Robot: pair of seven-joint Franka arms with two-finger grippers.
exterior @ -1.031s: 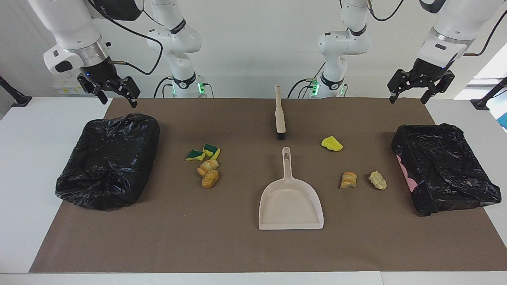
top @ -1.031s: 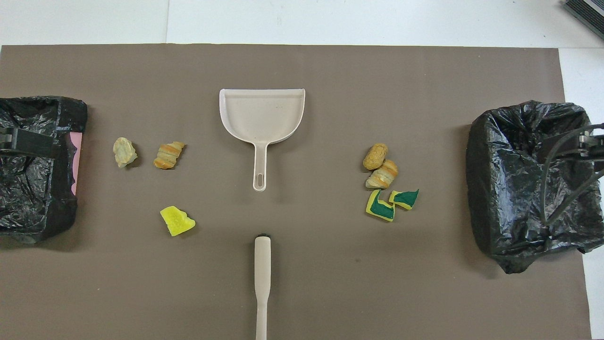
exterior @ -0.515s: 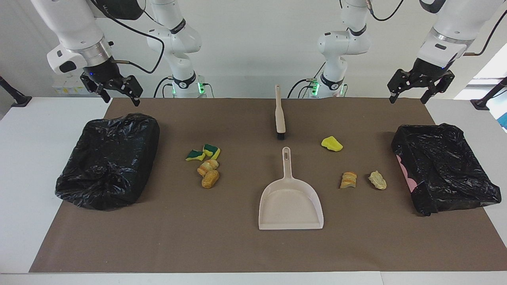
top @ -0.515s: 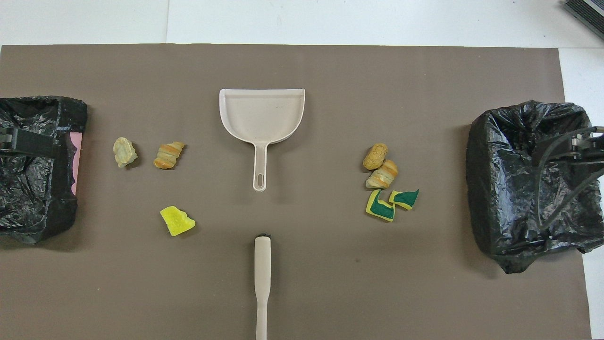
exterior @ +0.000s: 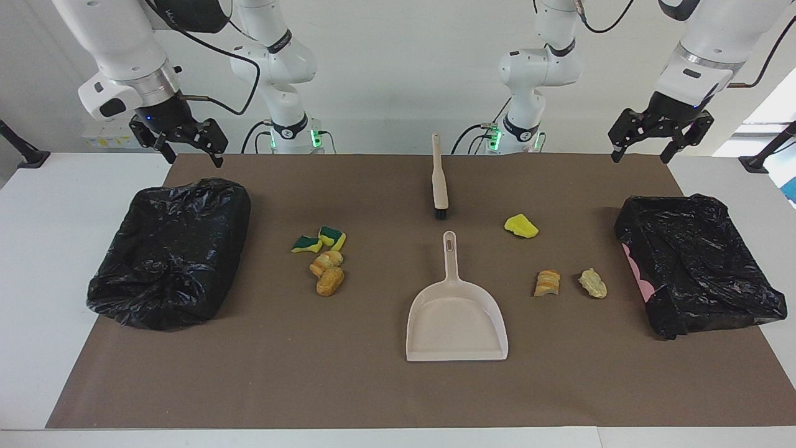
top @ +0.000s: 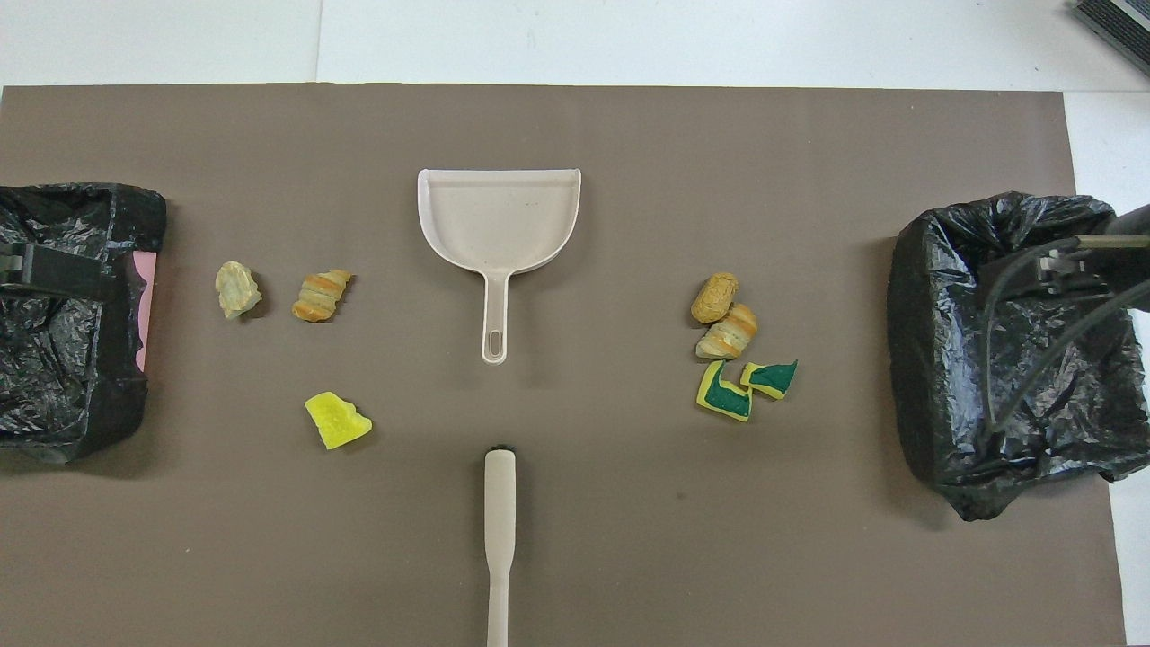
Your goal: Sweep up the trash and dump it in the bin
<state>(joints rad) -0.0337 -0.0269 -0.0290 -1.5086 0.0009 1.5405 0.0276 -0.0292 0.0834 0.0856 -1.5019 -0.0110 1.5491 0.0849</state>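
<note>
Seven trash scraps lie on the brown mat. Toward the right arm's end are two green-backed sponge pieces [exterior: 333, 236] [top: 726, 395] and two bread chunks [exterior: 329, 272] [top: 726, 331]. Toward the left arm's end are a yellow sponge piece [exterior: 521, 226] [top: 337, 420], a bread chunk [exterior: 548, 282] [top: 321, 296] and a pale chunk [exterior: 592, 282] [top: 237, 289]. My right gripper [exterior: 191, 158] [top: 1060, 270] is open and empty, up over a black-bagged bin [exterior: 168, 249] [top: 997, 377]. My left gripper [exterior: 639, 157] [top: 54, 274] is open and empty, waiting over the second bin [exterior: 696, 261] [top: 63, 377].
A beige dustpan [exterior: 456, 320] [top: 499, 220] lies mid-mat with its handle toward the robots. A beige brush [exterior: 439, 180] [top: 499, 530] lies nearer to the robots, in line with that handle, bristles toward the dustpan. White table [exterior: 62, 218] borders the mat.
My right gripper has shifted a little toward the middle of the table, over its bin. The left arm, the trash, the dustpan and the brush have not moved.
</note>
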